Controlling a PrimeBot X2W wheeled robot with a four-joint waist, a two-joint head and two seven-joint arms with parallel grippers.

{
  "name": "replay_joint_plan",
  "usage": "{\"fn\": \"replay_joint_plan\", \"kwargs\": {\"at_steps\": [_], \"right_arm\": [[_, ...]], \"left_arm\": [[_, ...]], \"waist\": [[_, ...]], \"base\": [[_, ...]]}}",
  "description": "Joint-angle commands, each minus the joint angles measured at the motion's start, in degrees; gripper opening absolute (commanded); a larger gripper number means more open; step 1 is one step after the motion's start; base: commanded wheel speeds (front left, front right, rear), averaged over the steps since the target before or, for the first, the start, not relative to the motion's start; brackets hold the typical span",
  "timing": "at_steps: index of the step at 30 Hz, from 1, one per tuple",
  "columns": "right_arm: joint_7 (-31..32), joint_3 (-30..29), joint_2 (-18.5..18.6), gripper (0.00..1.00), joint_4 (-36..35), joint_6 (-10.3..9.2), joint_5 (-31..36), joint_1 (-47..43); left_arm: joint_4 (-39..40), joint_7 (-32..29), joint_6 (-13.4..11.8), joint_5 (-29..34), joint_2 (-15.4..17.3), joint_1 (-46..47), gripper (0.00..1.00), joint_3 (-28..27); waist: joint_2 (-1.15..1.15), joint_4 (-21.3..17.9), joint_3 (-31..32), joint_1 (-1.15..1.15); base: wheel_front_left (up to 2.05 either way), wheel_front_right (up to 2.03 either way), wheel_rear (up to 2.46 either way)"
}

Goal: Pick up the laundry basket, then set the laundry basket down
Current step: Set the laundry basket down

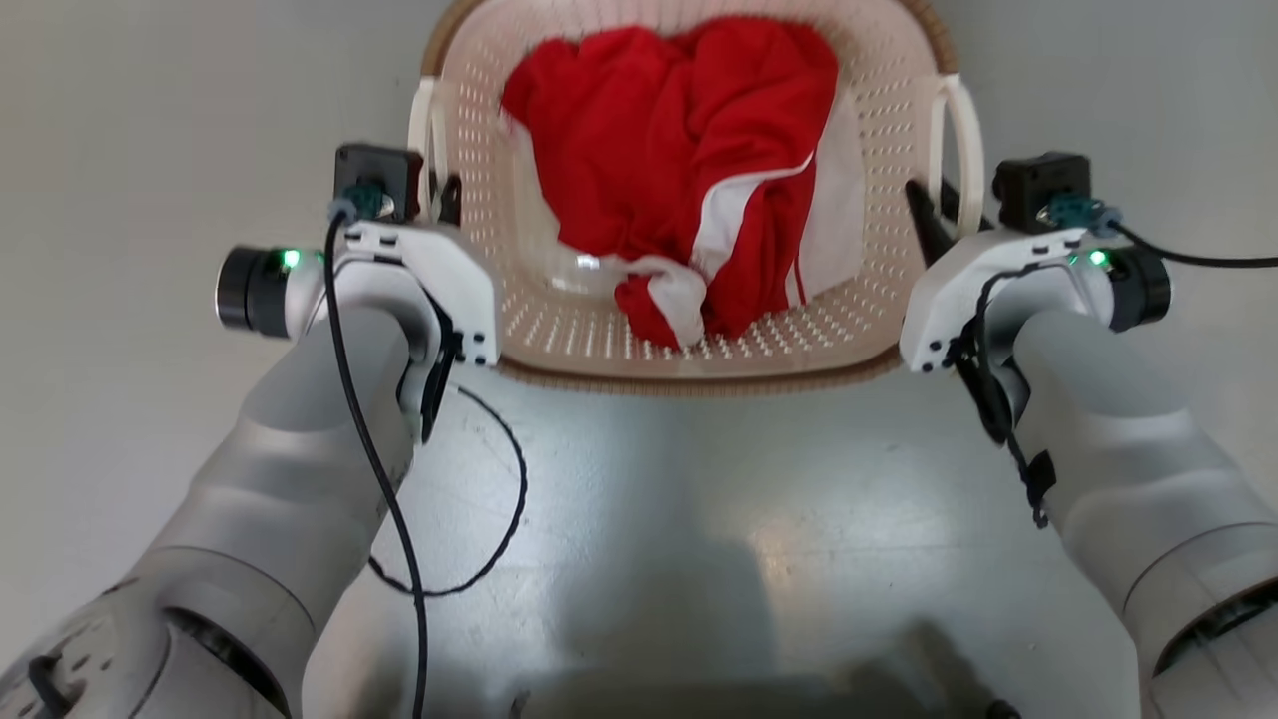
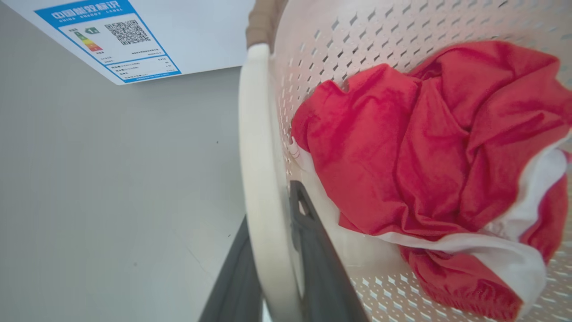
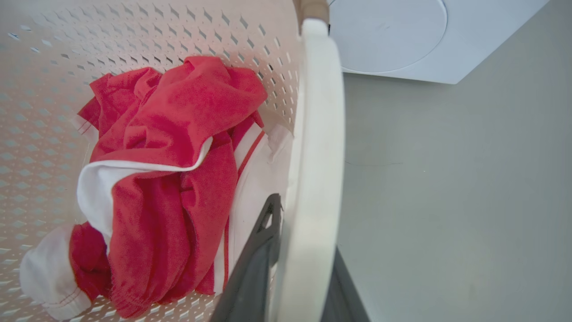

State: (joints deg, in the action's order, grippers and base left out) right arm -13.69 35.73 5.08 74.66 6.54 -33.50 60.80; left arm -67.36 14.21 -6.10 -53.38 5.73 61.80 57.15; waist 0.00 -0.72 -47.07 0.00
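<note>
The laundry basket [image 1: 559,325], cream perforated plastic with a brown rim, stands straight ahead of me and holds a crumpled red and white garment [image 1: 679,150]. My left gripper [image 1: 439,200] is at the basket's white left handle [image 2: 259,156], one dark finger outside it and one finger [image 2: 313,250] inside the basket, shut on the handle. My right gripper [image 1: 939,210] grips the white right handle [image 3: 317,134] the same way, with its inner finger [image 3: 261,250] against the basket wall. I cannot tell whether the basket's bottom touches the floor.
A white washer with a blue energy label [image 2: 111,36] lies beyond the basket in the left wrist view; its round door [image 3: 393,31] shows in the right wrist view. Pale grey floor [image 1: 120,150] flanks the basket. My grey base [image 1: 699,499] and a black cable [image 1: 504,519] sit below it.
</note>
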Motion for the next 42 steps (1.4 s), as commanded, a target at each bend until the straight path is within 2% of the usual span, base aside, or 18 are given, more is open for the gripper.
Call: {"fn": "replay_joint_plan", "kwargs": {"at_steps": [1, 10, 23, 24, 25, 26, 27, 32, 42], "right_arm": [[-0.7, 0.8, -1.4, 0.0, -0.7, 0.95, 1.3, -1.5], [-0.9, -4.1, -0.9, 0.0, -0.7, 0.95, 5.1, 0.2], [-1.1, -10.2, -0.6, 0.0, -0.7, 0.95, 10.6, 0.0], [-1.1, -11.0, -0.6, 0.0, -0.7, 0.95, 10.8, -0.1], [-1.0, -11.9, -0.6, 0.24, -0.7, 0.95, 11.1, -0.4], [-0.7, -12.5, -0.6, 0.63, -0.7, 0.95, 11.5, -0.6], [-0.7, -13.1, -0.5, 1.0, -0.7, 0.95, 12.1, -0.8], [-0.4, -16.7, -0.7, 1.0, -0.7, 0.95, 14.7, -1.9], [-1.2, -21.8, -1.8, 1.0, -0.7, 0.95, 18.1, -4.3]], "left_arm": [[1.5, 0.8, -0.2, 1.0, 0.8, 1.9, 0.0, -1.0], [4.0, 0.8, -0.1, 3.4, 1.3, 2.2, 0.0, -5.8], [3.4, 0.8, 1.1, 7.2, 0.2, 1.4, 0.0, -10.4], [3.3, 0.8, 1.1, 7.3, 0.1, 1.3, 0.04, -10.8], [3.0, 0.8, 1.1, 7.3, 0.0, 1.2, 0.42, -11.3], [2.5, 0.8, 1.1, 7.3, -0.1, 1.0, 1.0, -11.6], [1.7, 0.8, 1.2, 7.0, -0.2, 0.7, 1.0, -11.9], [-0.9, 0.8, 2.2, 7.4, -0.6, 0.7, 1.0, -11.9], [-2.7, 0.8, 2.5, 7.4, -0.8, -1.5, 1.0, -13.2]], "waist": [[0.0, 0.5, -1.8, 0.0], [0.0, 0.6, -5.3, 0.0], [0.0, 0.3, -5.6, 0.0], [0.0, 0.3, -5.5, 0.0], [0.0, 0.2, -5.5, 0.0], [0.0, 0.2, -5.3, 0.0], [0.0, 0.2, -5.2, 0.0], [0.0, 0.2, -4.4, 0.0], [0.0, -0.7, -0.2, 0.0]], "base": [[0.0, 0.0, 0.0], [0.0, 0.0, 0.0], [0.0, 0.0, 0.0], [0.0, 0.0, 0.0], [0.0, 0.0, 0.0], [0.0, 0.0, 0.0], [0.0, 0.0, 0.0], [0.0, 0.0, 0.0], [0.0, 0.0, 0.0]]}}
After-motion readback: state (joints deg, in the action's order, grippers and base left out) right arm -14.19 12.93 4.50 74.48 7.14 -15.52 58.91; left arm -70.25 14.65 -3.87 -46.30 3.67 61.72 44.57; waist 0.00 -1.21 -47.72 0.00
